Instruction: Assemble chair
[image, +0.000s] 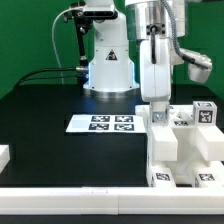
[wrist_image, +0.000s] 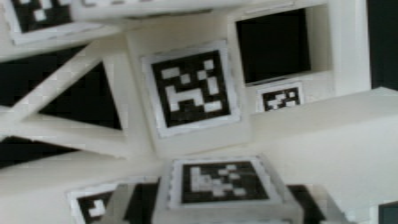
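Observation:
The chair is a stepped stack of white tagged blocks and panels (image: 186, 148) at the exterior view's right, near the table's front. My gripper (image: 158, 110) reaches straight down onto the stack's top at its left end. In the wrist view the gripper (wrist_image: 224, 200) has a dark finger (wrist_image: 141, 198) on each side of a white chair block with a square tag (wrist_image: 222, 182), and the jaws are shut on it. Beyond it are a white chair frame with a diagonal brace (wrist_image: 71, 95) and a tagged panel (wrist_image: 192, 88). The block's lower part is hidden.
The marker board (image: 112, 123) lies flat on the black table in the middle. A loose white piece (image: 3, 156) sits at the exterior view's left edge. The robot base (image: 108, 60) stands at the back, with a green wall behind it.

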